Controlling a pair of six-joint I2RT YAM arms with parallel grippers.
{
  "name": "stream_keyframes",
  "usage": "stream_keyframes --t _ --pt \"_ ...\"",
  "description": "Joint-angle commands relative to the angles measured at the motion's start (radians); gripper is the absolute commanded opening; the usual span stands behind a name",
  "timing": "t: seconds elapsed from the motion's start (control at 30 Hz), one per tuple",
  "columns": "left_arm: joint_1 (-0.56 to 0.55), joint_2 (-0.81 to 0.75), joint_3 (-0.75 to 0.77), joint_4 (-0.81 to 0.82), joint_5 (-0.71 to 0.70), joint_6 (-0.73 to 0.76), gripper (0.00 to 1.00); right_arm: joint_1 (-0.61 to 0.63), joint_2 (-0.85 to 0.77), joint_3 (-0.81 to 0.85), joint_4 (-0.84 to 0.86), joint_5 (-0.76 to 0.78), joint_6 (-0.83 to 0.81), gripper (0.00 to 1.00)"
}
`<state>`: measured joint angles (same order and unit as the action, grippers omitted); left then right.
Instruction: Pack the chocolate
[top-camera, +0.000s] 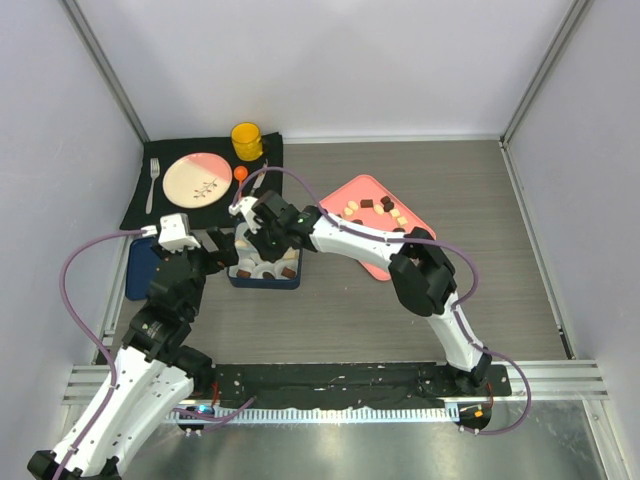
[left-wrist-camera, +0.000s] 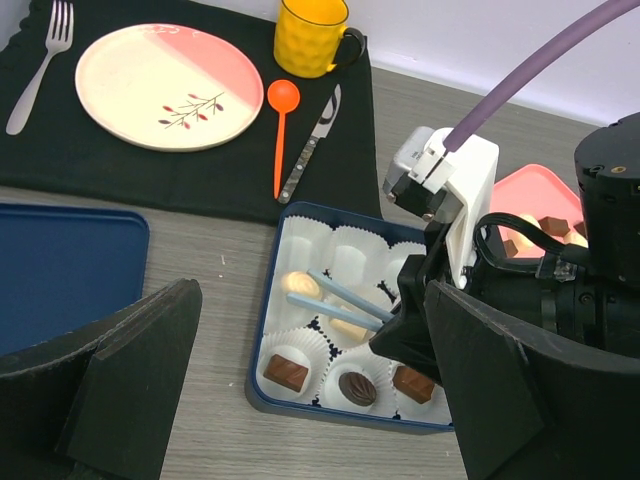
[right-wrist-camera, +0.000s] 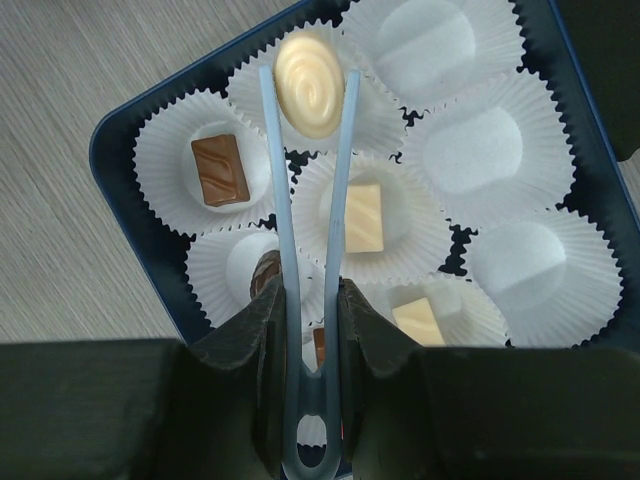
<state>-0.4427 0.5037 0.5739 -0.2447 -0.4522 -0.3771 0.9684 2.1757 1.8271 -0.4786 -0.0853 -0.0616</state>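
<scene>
— The plate (left-wrist-camera: 168, 85)?
— Cream and pink, with a dark red sprig. Beside it are a yellow dimpled mug (left-wrist-camera: 305, 38) and an orange spoon (left-wrist-camera: 281, 120), on a black mat (left-wrist-camera: 200, 170).
— And the box (right-wrist-camera: 110, 160)?
— Dark blue, with white pleated cups (right-wrist-camera: 490, 145). The tongs (right-wrist-camera: 286, 230) are pale blue.
— The chocolates (right-wrist-camera: 363, 218)?
— Cream or brown. The cream disc (right-wrist-camera: 310, 85) bears a swirl.
— The rest?
— Coral-pink tray (top-camera: 362, 185), navy lid (left-wrist-camera: 60, 270), purple cable (left-wrist-camera: 540, 68), grey wood-grain table (top-camera: 500, 250).
</scene>
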Motion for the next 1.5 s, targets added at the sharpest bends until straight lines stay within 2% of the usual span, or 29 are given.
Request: stream_keyframes --t 0.0,0.1,0.47,0.9,1.03,1.23,1.47 --pt "0.004 -0.007 0.041 0.019 -0.01 0.012 1.0 0.012 0.006 0.047 0.041 -0.027 0.009 0.24" --pt "0.006 -0.008 0.041 0.021 -0.009 0.01 1.0 0.013 0.015 0.052 0.043 -0.03 0.011 0.27" --pt "0.006 -0.01 0.041 0.016 -0.009 0.01 1.0 0.013 0.035 0.06 0.054 -0.025 0.016 0.28" --pt "0.006 -0.013 0.041 0.016 -0.013 0.012 1.0 0.013 0.029 0.073 0.061 -0.022 0.02 0.35" --pt "0.006 -0.011 0.041 0.016 -0.013 0.012 1.0 0.013 0.022 0.083 0.06 -0.019 0.017 0.39" --pt "0.006 -0.011 0.043 0.015 -0.014 0.012 1.0 0.013 0.013 0.087 0.06 -0.01 0.019 0.39" --pt "0.006 -0.01 0.041 0.013 -0.016 0.012 0.99 0.01 -0.074 0.029 0.06 0.053 0.008 0.33"
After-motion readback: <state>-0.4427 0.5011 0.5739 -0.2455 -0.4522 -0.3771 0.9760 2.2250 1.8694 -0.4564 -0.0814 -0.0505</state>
